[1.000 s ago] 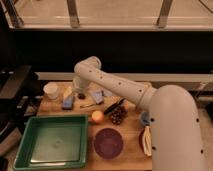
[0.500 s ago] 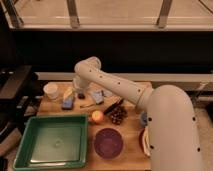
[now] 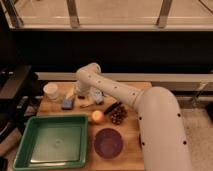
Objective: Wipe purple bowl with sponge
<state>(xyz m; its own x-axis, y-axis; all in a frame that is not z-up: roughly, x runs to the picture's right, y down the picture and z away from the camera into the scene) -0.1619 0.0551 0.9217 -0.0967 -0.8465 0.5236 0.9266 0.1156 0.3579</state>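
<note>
gripper (image 3: 81,96): low over table's back half, approx 11 o'clock from bowl, just right of sponge; grip state can't tell, it's dark and tucked under the wrist.
sponge (image 3: 67,103): blue, flat on table (image 3: 129,132), 10-11 o'clock from bowl, white cup (image 3: 51,91) at its 11.
bowl (image 3: 108,143): purple, toward table's front, green tray (image 3: 52,118) at its 9; well apart from sponge.
risk 1: clutter around gripper, so it could pinch the wrong item or nudge sponge twd cup.
risk 2: orange (image 3: 97,116) sits btwn sponge & bowl, at bowl's 11-12; a low carry could knock it into bowl.
risk 3: bowl prob light & nothing bracing it; a hard wipe could slide or tip it.
</note>
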